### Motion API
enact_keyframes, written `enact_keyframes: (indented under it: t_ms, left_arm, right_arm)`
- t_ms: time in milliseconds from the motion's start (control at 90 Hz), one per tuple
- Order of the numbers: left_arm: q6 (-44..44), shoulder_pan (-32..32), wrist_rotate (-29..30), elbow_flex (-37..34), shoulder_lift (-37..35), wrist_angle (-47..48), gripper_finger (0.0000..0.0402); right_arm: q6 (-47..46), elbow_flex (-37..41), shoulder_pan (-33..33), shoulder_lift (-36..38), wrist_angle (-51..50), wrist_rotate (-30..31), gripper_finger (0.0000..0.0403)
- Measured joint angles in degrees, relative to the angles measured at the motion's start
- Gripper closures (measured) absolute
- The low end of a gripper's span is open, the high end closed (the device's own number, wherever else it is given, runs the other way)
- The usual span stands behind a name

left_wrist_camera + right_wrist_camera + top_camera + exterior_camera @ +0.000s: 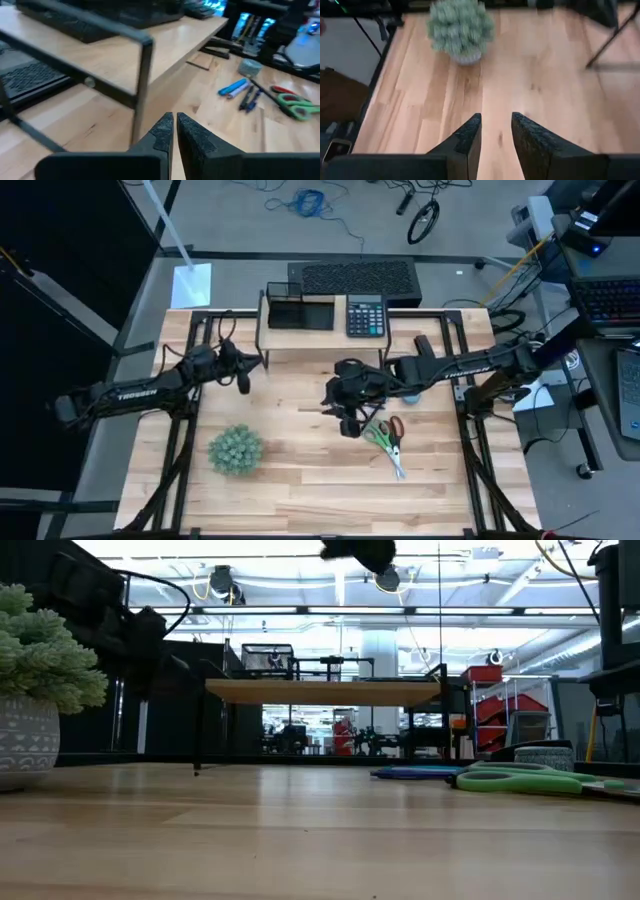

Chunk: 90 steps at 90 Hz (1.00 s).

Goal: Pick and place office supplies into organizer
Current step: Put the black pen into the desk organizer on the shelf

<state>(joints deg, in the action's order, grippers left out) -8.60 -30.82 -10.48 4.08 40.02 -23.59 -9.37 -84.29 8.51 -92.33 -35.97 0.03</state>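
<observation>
**Both claws empty above the surface; supplies still loose at centre-right**

Right claw: centre of the high view, fingers apart with bare wood showing in the gap, nothing held. It hangs just left of the scissors pile.

Left claw: left of centre in the high view, just in front of the riser shelf's left leg. Its fingers stand nearly together, only a thin slit between them, nothing in them.

Office supplies: green-handled scissors and red-handled scissors lie together on the surface, right of centre in the high view. In the left wrist view, blue pens and a dark pen lie beside them.

Organizer: on top of the riser shelf, upper centre of the high view, its left half. A calculator sits to its right on the same shelf.

Ball plant: lower left of the high view, well apart from both claws.
</observation>
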Motion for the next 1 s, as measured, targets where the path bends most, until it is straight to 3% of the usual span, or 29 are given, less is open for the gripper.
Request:
enact_keyframes:
  t_ms: [100, 300, 411, 622, 778, 1000]
  left_arm:
    - [-1.1, 0.7, 0.2, 0.0, -0.7, 0.0, 0.0391]
    - [-6.5, 1.7, 0.5, 0.0, -0.7, 0.1, 0.0391]
    - [-6.6, 2.1, 0.5, 0.0, -0.7, 0.6, 0.0391]
    - [-7.5, 2.5, 1.9, 0.0, -0.7, 0.6, 0.0391]
    - [-7.6, 2.5, 2.0, 0.0, -0.7, 0.5, 0.0391]
    - [-7.5, 2.5, 2.0, 0.0, -0.7, 0.4, 0.0391]
  right_arm:
    - [-3.9, 0.0, 1.1, 0.0, -6.3, 0.9, 0.0312]
    - [-12.6, 0.0, 2.1, 0.0, -20.4, 11.8, 0.0312]
    - [-16.1, 0.0, 1.4, 0.0, -25.3, 13.1, 0.0312]
    - [-8.6, 0.0, 0.9, 0.0, -32.7, 12.0, 0.0304]
    - [-2.7, 4.1, 0.9, 0.0, -30.0, 12.0, 0.0271]
    - [1.9, 16.5, 1.0, 0.0, -12.7, 9.6, 0.0235]
